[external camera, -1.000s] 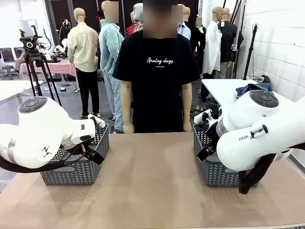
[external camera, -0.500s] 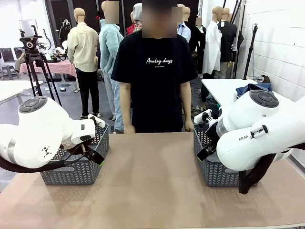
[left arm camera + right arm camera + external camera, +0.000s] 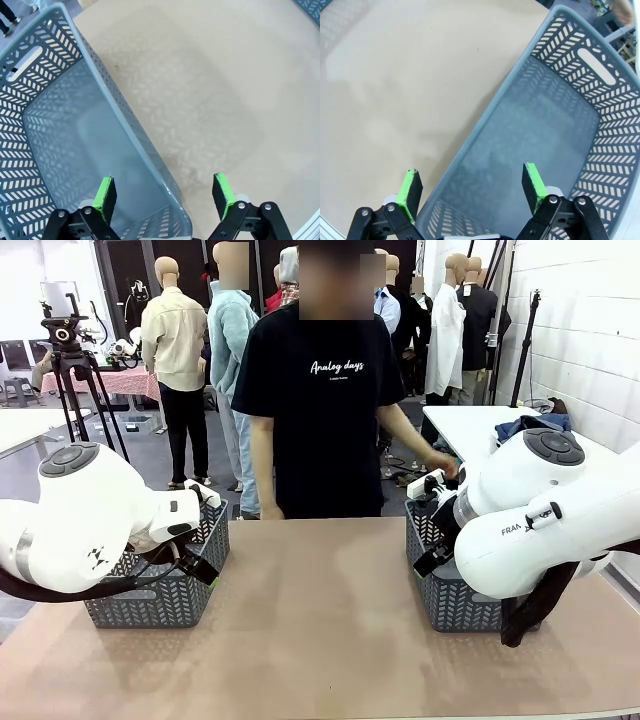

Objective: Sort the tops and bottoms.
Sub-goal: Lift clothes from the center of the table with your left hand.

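Tops and bottoms (image 3: 535,426): probably the heap upper right, unsorted | person's hand (image 3: 440,462) stretched rightward | left gripper (image 3: 163,196), right gripper (image 3: 471,187): jaws wide apart, holding nothing, over left basket (image 3: 125,115) and right basket (image 3: 500,95) | next: likely wait for a garment

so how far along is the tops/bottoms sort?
Done: nothing yet. The left basket and right basket both show bare floors. In hand: nothing. The left gripper and right gripper hang open over the basket rims, and the person's hand is stretched out to the side, near the right arm. Left: all of the sorting.
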Robot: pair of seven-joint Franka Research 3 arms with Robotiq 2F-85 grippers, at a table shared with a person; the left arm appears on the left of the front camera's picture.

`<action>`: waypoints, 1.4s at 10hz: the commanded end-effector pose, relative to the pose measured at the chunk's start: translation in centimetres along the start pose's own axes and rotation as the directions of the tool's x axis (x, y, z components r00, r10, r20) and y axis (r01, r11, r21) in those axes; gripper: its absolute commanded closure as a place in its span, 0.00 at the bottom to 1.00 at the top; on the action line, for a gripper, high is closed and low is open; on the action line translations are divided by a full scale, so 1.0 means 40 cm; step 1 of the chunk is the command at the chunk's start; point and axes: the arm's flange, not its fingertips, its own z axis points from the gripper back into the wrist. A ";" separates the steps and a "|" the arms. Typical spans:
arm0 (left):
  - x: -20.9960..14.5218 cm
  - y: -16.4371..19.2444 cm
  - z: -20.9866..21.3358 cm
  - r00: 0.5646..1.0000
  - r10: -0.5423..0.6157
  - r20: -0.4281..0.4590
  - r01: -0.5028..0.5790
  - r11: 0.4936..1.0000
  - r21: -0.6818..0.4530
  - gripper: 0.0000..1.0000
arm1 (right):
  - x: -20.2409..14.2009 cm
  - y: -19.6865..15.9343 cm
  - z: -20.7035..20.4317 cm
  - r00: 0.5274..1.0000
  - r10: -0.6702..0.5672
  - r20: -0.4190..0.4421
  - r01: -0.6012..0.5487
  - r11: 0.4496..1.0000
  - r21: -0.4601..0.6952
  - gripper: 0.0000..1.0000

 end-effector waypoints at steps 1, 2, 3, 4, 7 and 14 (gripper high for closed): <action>-0.001 0.004 0.000 1.000 0.003 0.000 -0.003 1.000 0.000 0.00 | 0.000 -0.001 0.001 1.000 -0.001 0.002 0.001 1.000 0.000 0.00; -0.001 0.004 0.000 1.000 0.003 0.000 -0.003 1.000 0.000 0.00 | 0.000 -0.001 0.001 1.000 -0.001 0.002 0.001 1.000 0.000 0.00; -0.001 0.004 0.000 1.000 0.003 0.000 -0.003 1.000 0.000 0.00 | 0.000 -0.001 0.001 1.000 -0.001 0.002 0.001 1.000 0.000 0.00; -0.001 0.004 0.000 1.000 0.003 0.000 -0.003 1.000 0.000 0.00 | 0.000 -0.001 0.001 1.000 -0.001 0.002 0.001 1.000 0.000 0.00; -0.001 0.004 0.000 1.000 0.003 0.000 -0.003 1.000 0.000 0.00 | 0.000 -0.001 0.001 1.000 -0.001 0.002 0.001 1.000 0.000 0.00; -0.001 0.004 0.000 1.000 0.003 0.000 -0.003 1.000 0.000 0.00 | 0.000 -0.001 0.001 1.000 -0.001 0.002 0.001 1.000 0.000 0.00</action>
